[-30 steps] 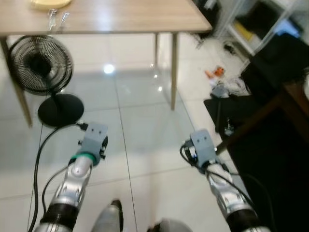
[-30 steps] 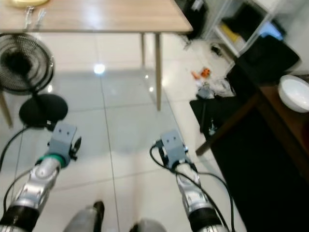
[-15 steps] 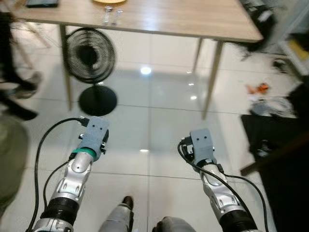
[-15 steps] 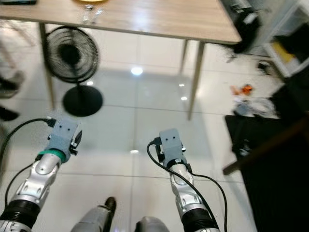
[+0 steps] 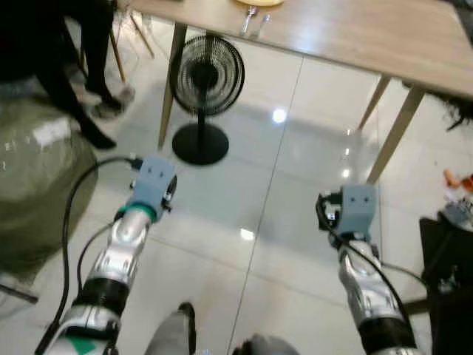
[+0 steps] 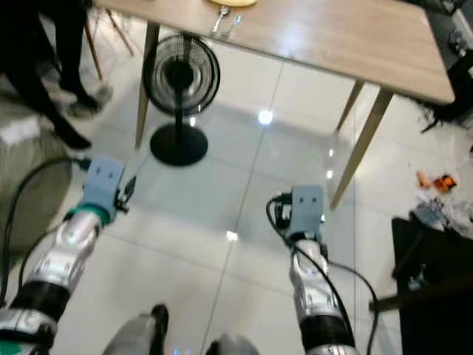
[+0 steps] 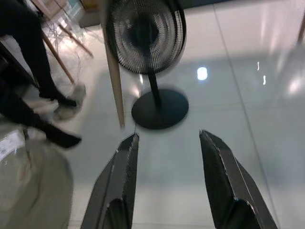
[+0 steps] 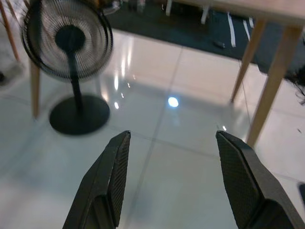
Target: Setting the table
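The wooden table (image 5: 355,33) is running across the top of the frame, well ahead of both arms. On its near edge at upper centre, a yellowish plate (image 5: 259,2) is sitting with what is probably cutlery (image 5: 253,20) just below it, long axis pointing toward the robot; blur is making it hard to name. The left gripper (image 7: 169,183) and right gripper (image 8: 174,179) are both hanging empty over the tiled floor (image 5: 295,185), fingers spread apart. The left arm is sitting slightly nearer the cutlery. A standing fan (image 5: 205,96) is lying between them. Compared with a second ago, the camera is swinging left: the table now slants, the fan sits centre-left, and a person's legs (image 5: 81,81) are appearing at upper left.
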### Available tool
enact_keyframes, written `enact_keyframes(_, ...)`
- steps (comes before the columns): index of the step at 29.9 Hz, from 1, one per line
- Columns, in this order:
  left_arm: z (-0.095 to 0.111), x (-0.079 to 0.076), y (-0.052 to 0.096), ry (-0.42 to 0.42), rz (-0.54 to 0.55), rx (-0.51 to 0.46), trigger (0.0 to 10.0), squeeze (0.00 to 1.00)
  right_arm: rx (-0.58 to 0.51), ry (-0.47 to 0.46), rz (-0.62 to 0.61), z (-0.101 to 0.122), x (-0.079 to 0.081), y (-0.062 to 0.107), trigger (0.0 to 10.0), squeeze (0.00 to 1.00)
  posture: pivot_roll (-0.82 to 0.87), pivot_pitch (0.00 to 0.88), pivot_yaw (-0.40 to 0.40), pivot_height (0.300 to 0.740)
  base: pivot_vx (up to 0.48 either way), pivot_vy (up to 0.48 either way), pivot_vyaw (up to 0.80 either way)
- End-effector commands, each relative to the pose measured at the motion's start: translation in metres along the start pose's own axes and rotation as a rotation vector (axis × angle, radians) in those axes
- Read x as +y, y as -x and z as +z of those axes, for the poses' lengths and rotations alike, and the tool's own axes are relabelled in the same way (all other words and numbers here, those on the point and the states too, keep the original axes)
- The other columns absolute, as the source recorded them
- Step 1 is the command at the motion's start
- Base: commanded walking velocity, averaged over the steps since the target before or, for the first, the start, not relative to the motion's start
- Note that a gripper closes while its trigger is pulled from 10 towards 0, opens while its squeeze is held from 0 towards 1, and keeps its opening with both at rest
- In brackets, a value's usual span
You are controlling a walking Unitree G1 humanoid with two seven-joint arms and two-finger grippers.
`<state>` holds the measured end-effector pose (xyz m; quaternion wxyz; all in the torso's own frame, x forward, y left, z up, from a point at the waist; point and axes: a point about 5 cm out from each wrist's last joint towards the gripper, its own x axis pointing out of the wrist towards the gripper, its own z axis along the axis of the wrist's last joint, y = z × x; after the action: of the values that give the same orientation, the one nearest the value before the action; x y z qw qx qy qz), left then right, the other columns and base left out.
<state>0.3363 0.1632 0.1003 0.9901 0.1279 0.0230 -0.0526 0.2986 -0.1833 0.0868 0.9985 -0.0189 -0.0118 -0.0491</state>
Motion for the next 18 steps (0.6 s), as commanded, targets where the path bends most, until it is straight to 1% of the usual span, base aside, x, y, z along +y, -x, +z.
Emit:
enact_keyframes(1,0.002,-0.004,-0.001,0.02,0.007,-0.006,10.0,0.0,-0.05,-0.048,-0.01,0.012,-0.001,-0.002,10.0,0.0,0.0,0.012,-0.038,0.74,0.472,0.0,0.0)
enact_keyframes(2,0.002,-0.004,-0.001,0.02,0.007,-0.006,10.0,0.0,-0.05,-0.048,-0.01,0.012,-0.001,-0.002,10.0,0.0,0.0,0.012,-0.038,0.74,0.472,0.0,0.0)
enact_keyframes(4,0.009,-0.009,-0.004,0.032,-0.003,-0.028,10.0,0.0,-0.084,-0.059,-0.004,0.022,-0.002,-0.007,10.0,0.0,0.0,0.005,-0.033,0.74,0.476,0.0,0.0)
enact_keyframes(8,0.017,-0.016,-0.006,0.044,-0.036,-0.056,10.0,0.0,-0.107,-0.055,-0.01,0.029,-0.007,-0.01,10.0,0.0,0.0,0.005,-0.036,0.74,0.474,0.0,0.0)
enact_keyframes(15,0.016,-0.018,-0.005,0.045,-0.039,-0.059,10.0,0.0,-0.116,-0.034,0.011,0.031,-0.006,-0.01,10.0,0.0,0.01,0.002,-0.038,0.74,0.472,0.0,0.0)
enact_keyframes(18,0.015,-0.017,-0.004,0.044,-0.032,-0.059,10.0,0.0,-0.111,-0.042,0.026,0.029,-0.002,-0.008,10.0,0.0,0.01,0.0,-0.04,0.74,0.472,0.0,0.0)
